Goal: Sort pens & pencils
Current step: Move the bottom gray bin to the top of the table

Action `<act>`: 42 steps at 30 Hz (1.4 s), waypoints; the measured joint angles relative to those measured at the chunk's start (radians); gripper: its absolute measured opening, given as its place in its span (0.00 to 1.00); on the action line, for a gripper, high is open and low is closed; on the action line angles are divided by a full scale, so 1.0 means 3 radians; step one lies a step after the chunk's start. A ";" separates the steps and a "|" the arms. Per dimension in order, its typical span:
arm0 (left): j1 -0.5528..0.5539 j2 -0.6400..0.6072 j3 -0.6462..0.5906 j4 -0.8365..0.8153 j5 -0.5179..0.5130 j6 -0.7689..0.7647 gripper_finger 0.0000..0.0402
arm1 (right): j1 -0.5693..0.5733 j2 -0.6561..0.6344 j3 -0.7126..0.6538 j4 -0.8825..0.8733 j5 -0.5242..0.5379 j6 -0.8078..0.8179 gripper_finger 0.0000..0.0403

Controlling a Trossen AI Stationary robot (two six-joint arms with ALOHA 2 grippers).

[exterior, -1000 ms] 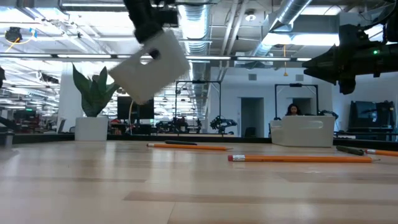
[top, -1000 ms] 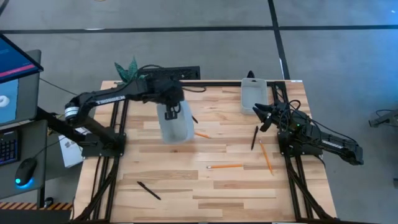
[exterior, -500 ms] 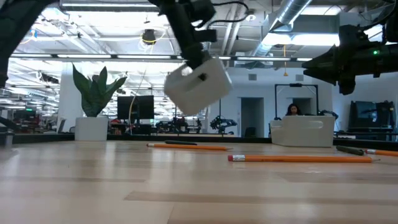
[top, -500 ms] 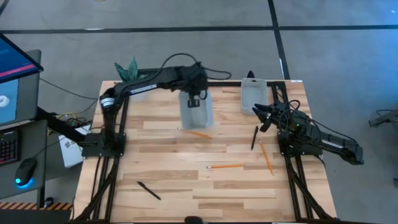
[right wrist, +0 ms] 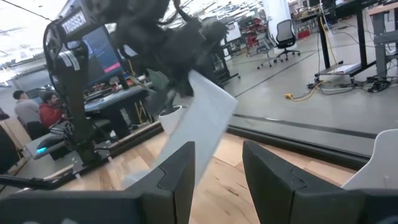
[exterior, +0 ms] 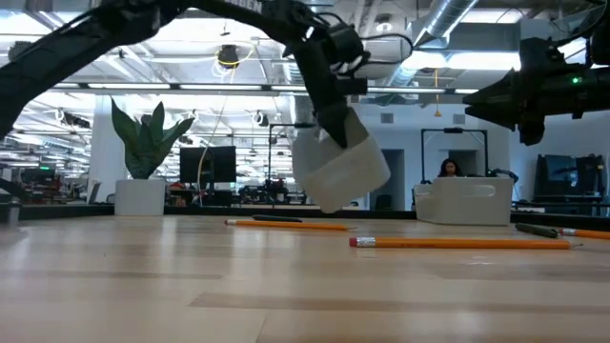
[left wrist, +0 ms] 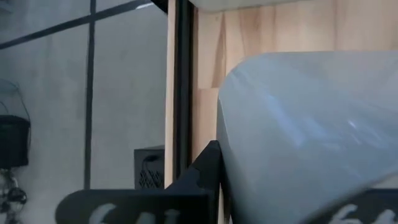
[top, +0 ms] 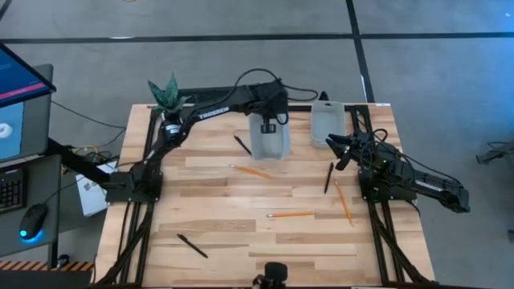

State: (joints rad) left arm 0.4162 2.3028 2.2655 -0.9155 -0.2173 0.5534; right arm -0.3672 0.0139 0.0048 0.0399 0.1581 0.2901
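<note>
Your pens (top: 193, 246) and pencils (top: 291, 215) lay scattered on the table (top: 209, 209), none between any fingers. Your right gripper (top: 336, 150) waited with fingers spread beside one pen. Farther back, your left gripper (top: 269, 120) pinched a translucent bin (top: 271, 141) above the wood.

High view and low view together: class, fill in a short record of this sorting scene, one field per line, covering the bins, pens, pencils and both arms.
carried bin: translucent bin held above the table's far edge by the left gripper
resting bin: second bin on the table at the far right
pens: three, black, loose on the table, none in a bin
pencils: three, orange, loose on the table
right gripper: idle in the air at the right side, fingers open, holding nothing
</note>
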 joint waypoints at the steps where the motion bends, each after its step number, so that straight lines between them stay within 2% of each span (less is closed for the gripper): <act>1: 0.0010 0.0049 0.0030 0.0002 -0.0031 0.0019 0.00 | 0.0000 0.0000 0.0000 -0.0001 0.0000 0.0000 0.39; 9: 0.0106 0.0248 0.0063 -0.0025 -0.0105 0.0061 0.00 | 0.0000 0.0000 -0.0001 -0.0002 0.0000 0.0000 0.39; 23: 0.0167 0.0246 0.0021 0.0523 -0.0092 0.0054 0.02 | 0.0000 0.0000 0.0000 -0.0003 -0.0001 0.0024 0.39; 29: 0.0157 0.0246 0.0021 0.0481 -0.0086 -0.0098 0.03 | 0.0000 0.0000 -0.0001 -0.0003 -0.0003 0.0082 0.39; 42: 0.0152 0.0245 0.0017 0.0518 -0.0085 -0.0097 0.03 | 0.0000 0.0000 -0.0001 -0.0003 -0.0003 0.0083 0.39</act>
State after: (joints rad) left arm 0.4618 2.3764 2.2707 -0.7602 -0.2428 0.5244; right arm -0.3672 0.0139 0.0045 0.0391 0.1574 0.3149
